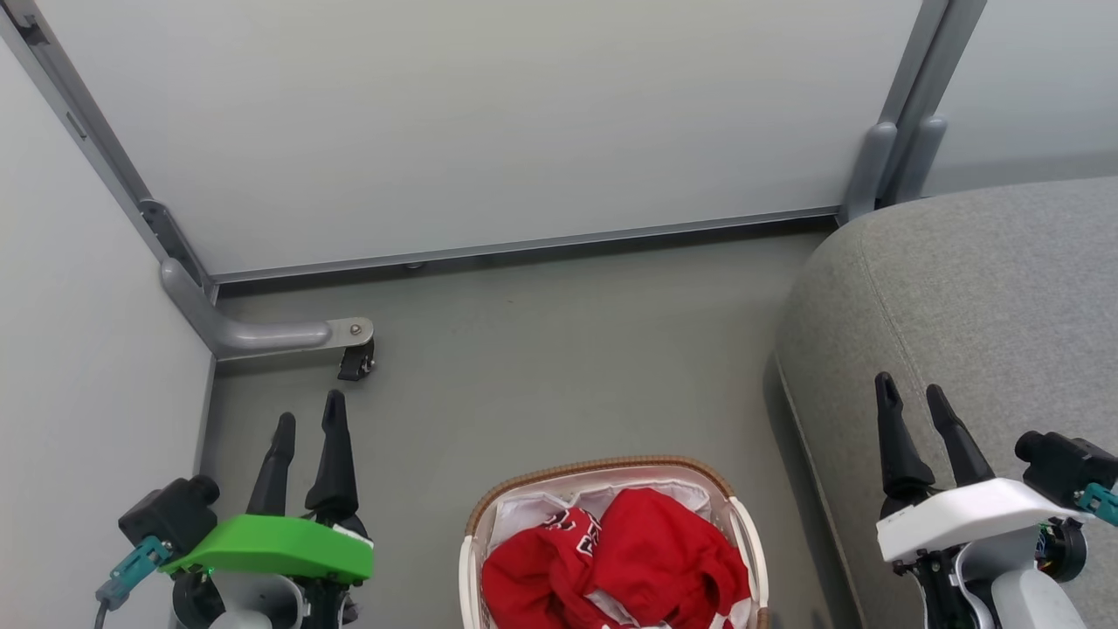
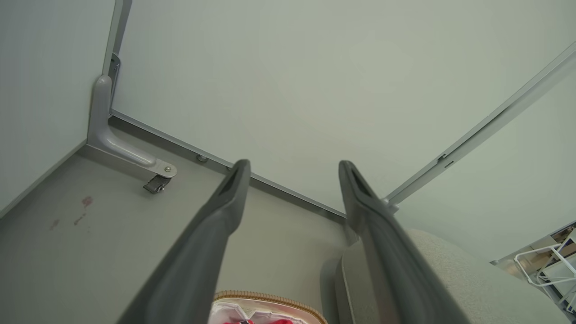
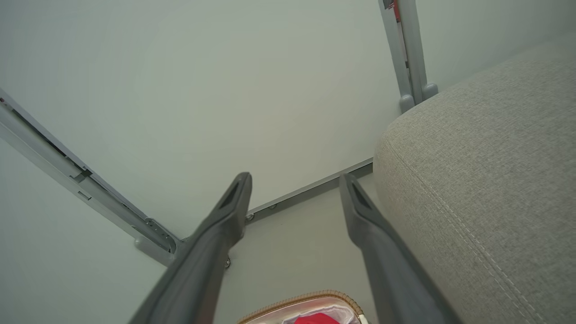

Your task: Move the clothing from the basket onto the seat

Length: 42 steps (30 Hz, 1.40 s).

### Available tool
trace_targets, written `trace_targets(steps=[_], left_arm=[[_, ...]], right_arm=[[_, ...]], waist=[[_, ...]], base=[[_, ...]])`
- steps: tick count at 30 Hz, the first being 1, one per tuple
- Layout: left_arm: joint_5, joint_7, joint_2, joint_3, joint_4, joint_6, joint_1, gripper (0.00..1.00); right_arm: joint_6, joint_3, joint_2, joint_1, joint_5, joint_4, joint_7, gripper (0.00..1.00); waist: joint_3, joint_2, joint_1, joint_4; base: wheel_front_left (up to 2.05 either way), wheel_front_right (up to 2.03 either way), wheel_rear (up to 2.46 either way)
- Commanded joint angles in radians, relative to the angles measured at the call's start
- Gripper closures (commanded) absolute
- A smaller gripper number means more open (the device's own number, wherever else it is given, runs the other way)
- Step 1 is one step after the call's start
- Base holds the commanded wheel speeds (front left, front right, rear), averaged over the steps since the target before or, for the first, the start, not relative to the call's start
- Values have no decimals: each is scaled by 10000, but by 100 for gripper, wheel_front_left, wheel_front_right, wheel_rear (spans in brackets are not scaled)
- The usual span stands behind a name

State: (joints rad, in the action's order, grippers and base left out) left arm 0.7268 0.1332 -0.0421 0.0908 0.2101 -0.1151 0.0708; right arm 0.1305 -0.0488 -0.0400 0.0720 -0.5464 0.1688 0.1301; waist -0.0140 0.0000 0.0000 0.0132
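Note:
The red clothing (image 1: 611, 559) with white trim and dark lettering lies bunched in the basket (image 1: 603, 467), a white tub with a brown woven rim, at the bottom middle of the head view. The grey seat (image 1: 978, 288) fills the right side. My left gripper (image 1: 309, 415) stands open at the lower left, left of the basket, nothing between its fingers. My right gripper (image 1: 910, 387) stands open at the lower right, over the seat's front edge, empty too. The basket rim (image 2: 270, 298) and a sliver of clothing (image 2: 252, 321) show at the bottom of the left wrist view, and the rim (image 3: 301, 302) in the right wrist view.
Pale partition panels (image 1: 489, 122) close off the back and left. A grey metal foot with a black caster (image 1: 354, 358) juts onto the floor just ahead of my left gripper. Bare grey floor (image 1: 559, 367) lies between basket and back panel.

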Motion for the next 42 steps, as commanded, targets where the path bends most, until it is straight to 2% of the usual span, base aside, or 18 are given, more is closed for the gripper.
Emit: trace_targets(steps=[1, 21, 42], left_arm=[[-313, 90, -71, 14, -28, -17, -19, 0], [-2033, 573, -90, 197, 723, -37, -64, 0], [-3389, 1013, -102, 299, 1356, -81, -90, 0]], right_arm=[[2, 22, -70, 24, 371, -56, 121, 0], [3, 217, -94, -35, 2506, 153, 616, 0], [3, 264, -113, -213, 4176, 346, 1036, 0]], waist=[[3, 0, 0, 5], [15, 0, 0, 74], [25, 0, 0, 139]], base=[[0, 0, 0], [0, 0, 0], [0, 0, 0]])
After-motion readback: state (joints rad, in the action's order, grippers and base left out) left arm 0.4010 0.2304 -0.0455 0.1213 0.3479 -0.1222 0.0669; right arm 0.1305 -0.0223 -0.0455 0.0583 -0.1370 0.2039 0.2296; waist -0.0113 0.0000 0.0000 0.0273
